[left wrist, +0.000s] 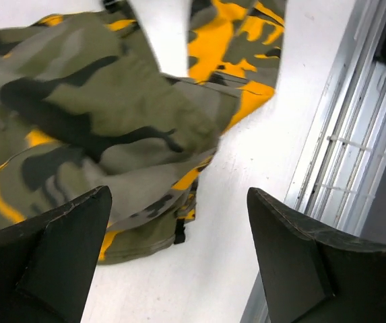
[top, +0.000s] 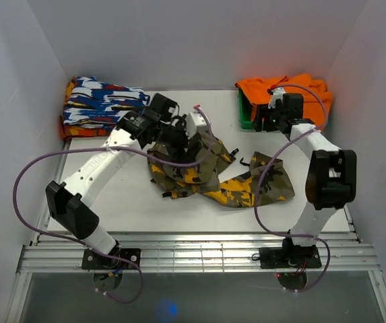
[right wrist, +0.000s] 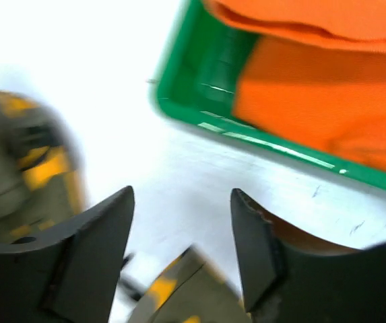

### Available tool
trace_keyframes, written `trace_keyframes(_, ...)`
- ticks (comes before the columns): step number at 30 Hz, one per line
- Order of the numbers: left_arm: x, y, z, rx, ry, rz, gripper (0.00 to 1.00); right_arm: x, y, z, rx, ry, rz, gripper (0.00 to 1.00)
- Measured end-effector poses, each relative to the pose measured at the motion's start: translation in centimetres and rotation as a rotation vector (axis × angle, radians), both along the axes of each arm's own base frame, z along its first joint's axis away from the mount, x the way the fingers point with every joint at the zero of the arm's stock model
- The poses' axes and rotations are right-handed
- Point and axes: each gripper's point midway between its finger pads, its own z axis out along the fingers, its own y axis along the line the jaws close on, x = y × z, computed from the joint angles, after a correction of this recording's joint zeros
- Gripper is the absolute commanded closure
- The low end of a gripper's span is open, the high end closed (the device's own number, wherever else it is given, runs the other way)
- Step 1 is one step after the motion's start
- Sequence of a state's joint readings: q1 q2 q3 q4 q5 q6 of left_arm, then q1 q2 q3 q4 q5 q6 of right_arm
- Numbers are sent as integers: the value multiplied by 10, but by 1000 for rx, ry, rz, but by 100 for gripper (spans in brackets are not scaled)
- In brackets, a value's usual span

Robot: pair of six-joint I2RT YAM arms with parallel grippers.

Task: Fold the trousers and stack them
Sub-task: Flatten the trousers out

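Trousers (top: 206,176) bunched at the middle of the desk (top: 132,198), nothing gripped

The left gripper (left wrist: 178,202) is held wide open well above the crumpled heap, empty. The right gripper (right wrist: 182,202) is seen partly open and empty, near the green bin (right wrist: 199,101) of orange cloth (right wrist: 327,108). Several layers are likely to be pinched together if the heap is grabbed blindly, so a twisted fold is risked. The orange cloth could be snagged by a careless closing.
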State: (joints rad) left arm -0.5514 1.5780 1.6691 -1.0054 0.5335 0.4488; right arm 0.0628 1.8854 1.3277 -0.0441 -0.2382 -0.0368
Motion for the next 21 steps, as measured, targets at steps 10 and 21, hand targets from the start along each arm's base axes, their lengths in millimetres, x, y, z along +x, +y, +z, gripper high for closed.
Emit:
trace_keyframes(10,-62,-62,-96,300,-55,-217,2,-124,28,64,84,16,251,14)
trace_keyframes(21,11,-37,-111,413,-264,-43,2,-261,-1,-37,-138,296,471,7)
